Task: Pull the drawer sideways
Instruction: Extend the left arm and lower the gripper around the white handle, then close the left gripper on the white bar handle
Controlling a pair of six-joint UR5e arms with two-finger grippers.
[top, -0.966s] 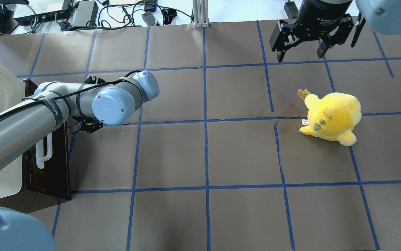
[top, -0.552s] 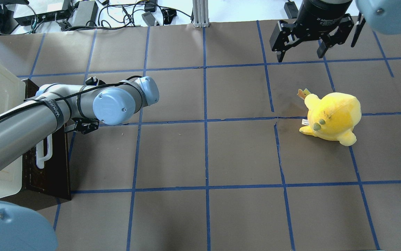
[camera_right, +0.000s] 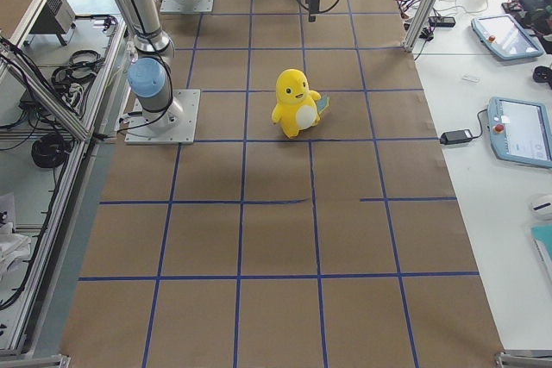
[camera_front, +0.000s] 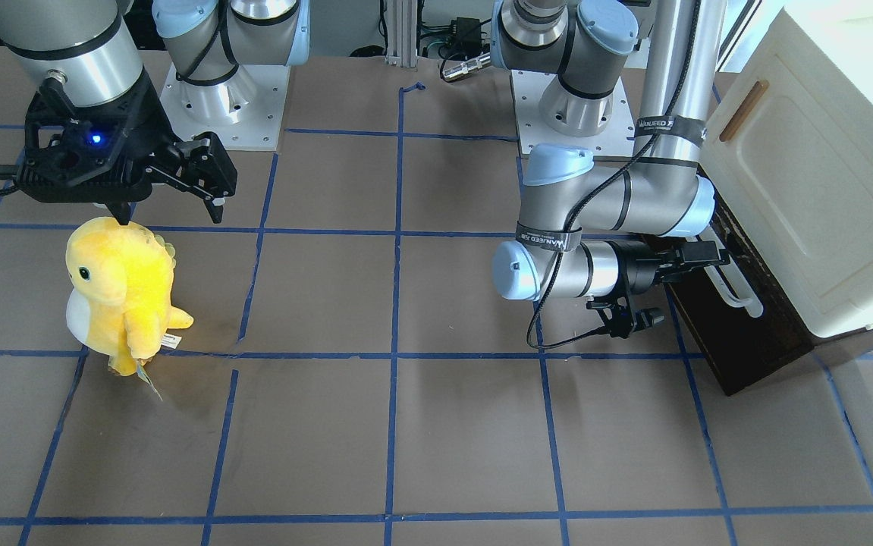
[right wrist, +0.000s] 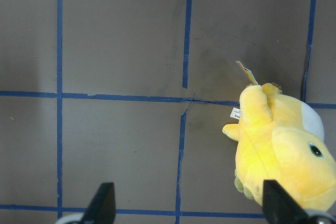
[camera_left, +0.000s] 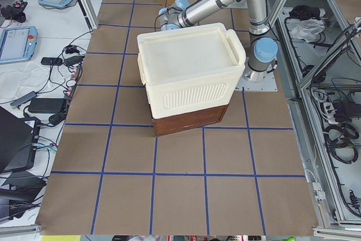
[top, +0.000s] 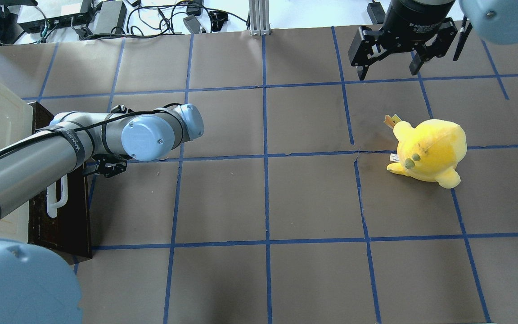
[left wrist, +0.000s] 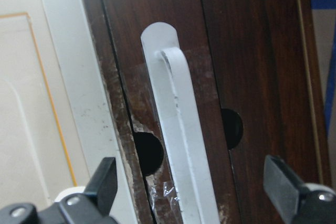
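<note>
Our left gripper (left wrist: 193,184) has edged toward the drawer (left wrist: 247,51), jaws apart astride its white handle (left wrist: 176,129). We judge that closing on it comes next. Our right gripper (top: 389,67) hangs spread.

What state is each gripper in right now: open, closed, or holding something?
Left gripper: open, holding nothing, facing the white handle of the drawer.
Right gripper: open, holding nothing.

Drawer (camera_front: 739,345) front: dark brown wood grain, scuffed pale around the holes; bar handle (left wrist: 181,145) white. Cabinet (camera_front: 808,189) cream, its small handle (camera_front: 743,111) brown. Worktop (top: 313,198) matte brown with a blue tape grid. Plush toy (camera_front: 121,292) yellow, white belly. Left arm (top: 24,166) silver-grey, pale blue joint caps. Left end effector (left wrist: 191,187) and right end effector (top: 387,74) black
</note>
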